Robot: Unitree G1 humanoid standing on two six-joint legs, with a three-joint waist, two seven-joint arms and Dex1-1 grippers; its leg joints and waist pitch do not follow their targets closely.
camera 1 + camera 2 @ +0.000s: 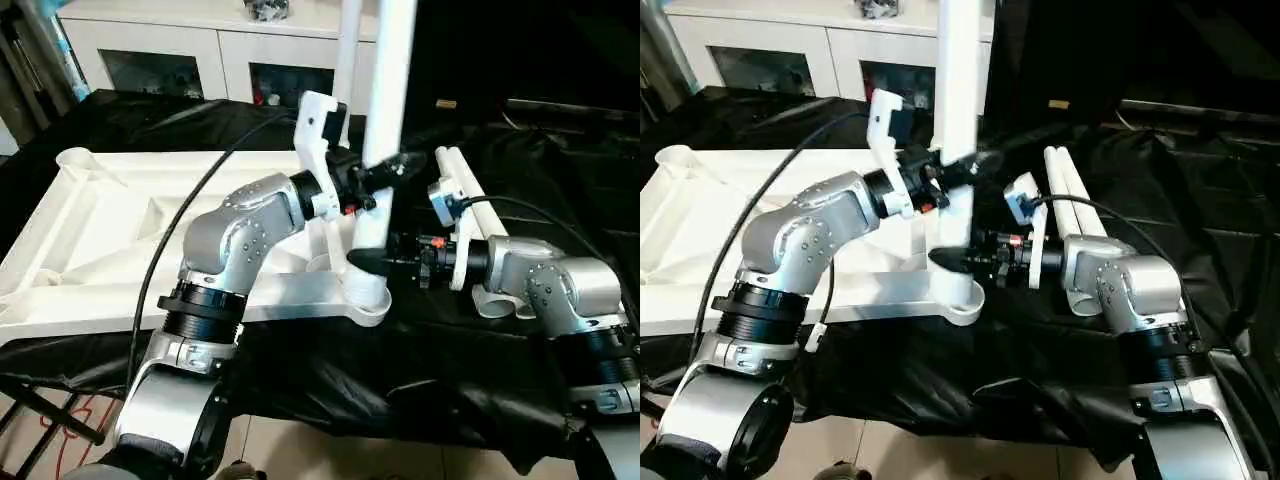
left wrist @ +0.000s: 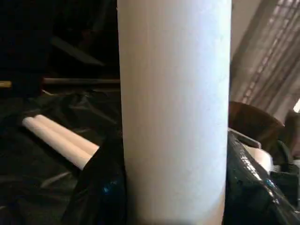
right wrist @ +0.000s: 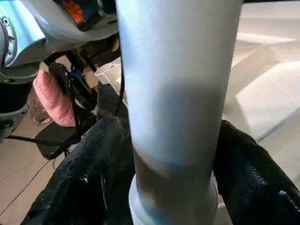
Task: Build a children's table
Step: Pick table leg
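The white tabletop (image 1: 100,230) lies upside down on a black-draped bench, ribs facing up. One white leg (image 1: 385,100) stands upright in the near right corner socket (image 1: 368,300). My left gripper (image 1: 390,172) is shut on this leg about halfway up; its black fingers (image 2: 101,187) press against both sides of the leg (image 2: 173,112). Lower down, just above the socket, my right gripper (image 1: 365,262) is open, its fingers (image 3: 98,164) close on either side of the leg (image 3: 178,93). A second upright white tube (image 1: 347,50) rises just behind.
Two spare legs (image 1: 465,190) lie side by side on the black cloth to the right of the tabletop. A white cabinet with glass doors (image 1: 200,50) stands behind the bench. A black cable (image 1: 190,210) runs over my left arm.
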